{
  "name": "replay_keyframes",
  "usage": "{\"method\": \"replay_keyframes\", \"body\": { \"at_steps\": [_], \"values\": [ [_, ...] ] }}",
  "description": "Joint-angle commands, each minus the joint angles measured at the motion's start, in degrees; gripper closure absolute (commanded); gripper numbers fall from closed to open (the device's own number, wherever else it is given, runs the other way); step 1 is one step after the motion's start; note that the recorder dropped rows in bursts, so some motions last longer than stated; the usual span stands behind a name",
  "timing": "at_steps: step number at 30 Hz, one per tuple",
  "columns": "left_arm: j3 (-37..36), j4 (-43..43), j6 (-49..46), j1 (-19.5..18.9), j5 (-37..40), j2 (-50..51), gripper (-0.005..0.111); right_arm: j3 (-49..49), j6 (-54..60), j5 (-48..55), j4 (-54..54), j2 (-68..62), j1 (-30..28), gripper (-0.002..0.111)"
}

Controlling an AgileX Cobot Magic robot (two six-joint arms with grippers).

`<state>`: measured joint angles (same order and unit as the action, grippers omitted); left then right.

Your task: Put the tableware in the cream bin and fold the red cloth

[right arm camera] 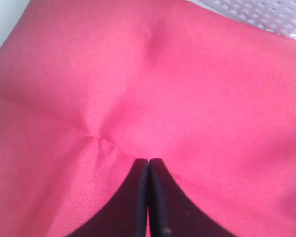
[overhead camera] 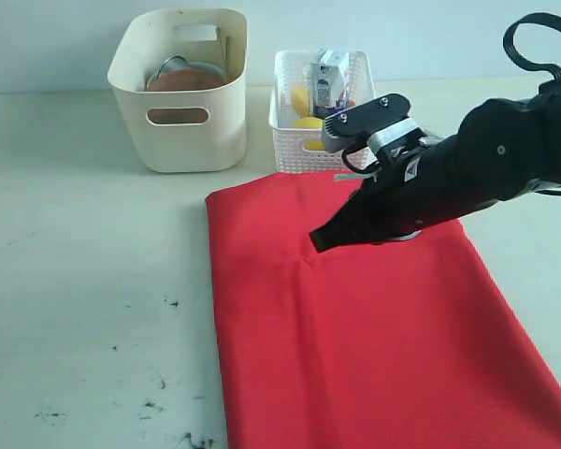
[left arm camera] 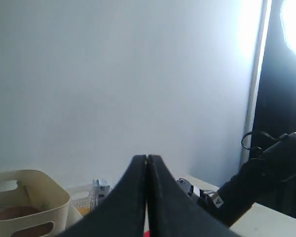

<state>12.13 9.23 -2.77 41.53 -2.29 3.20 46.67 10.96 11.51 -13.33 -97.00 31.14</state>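
Note:
The red cloth [overhead camera: 355, 318] lies spread flat on the table, with crease lines meeting at a small pucker [right arm camera: 96, 137]. My right gripper [overhead camera: 318, 241] reaches in from the right and is held low over the cloth's upper middle. Its jaws are shut [right arm camera: 149, 161] with nothing between them, and I cannot tell whether it touches the fabric. The cream bin [overhead camera: 215, 122] stands at the back left. Inside it are a round brown plate [overhead camera: 182, 80] and a steel rim [overhead camera: 171, 64]. My left gripper [left arm camera: 147, 158] is shut, empty, raised and facing the wall; it is outside the exterior view.
A white lattice basket [overhead camera: 294, 150] with yellow food and a carton [overhead camera: 325, 75] stands right of the bin, touching the cloth's far edge. The pale table [overhead camera: 84, 281] has dark scuff marks at the front left. The right arm [left arm camera: 266, 173] shows in the left wrist view.

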Motion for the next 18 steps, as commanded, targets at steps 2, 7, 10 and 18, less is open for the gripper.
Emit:
{"method": "replay_keyframes", "body": {
  "at_steps": [2,7,10,18],
  "values": [
    [-8.0,-0.3,-0.3,-5.0,-3.8,-3.2,0.104,-0.1,0.5,-1.0,0.0,0.1,0.1,0.108],
    [-12.1,-0.3,-0.3,-16.0,4.0,-3.2,0.104,-0.1,0.5,-2.1,0.0,0.1,0.1,0.108],
    [-12.1,-0.9,-0.3,-22.6,11.2,-3.2,0.104,-0.1,0.5,-2.8,0.0,0.1,0.1,0.108],
    [-12.1,-9.8,-0.3,-29.1,17.5,-3.2,0.104,-0.1,0.5,-3.3,0.6,-5.2,0.1,0.108]
  ]
}}
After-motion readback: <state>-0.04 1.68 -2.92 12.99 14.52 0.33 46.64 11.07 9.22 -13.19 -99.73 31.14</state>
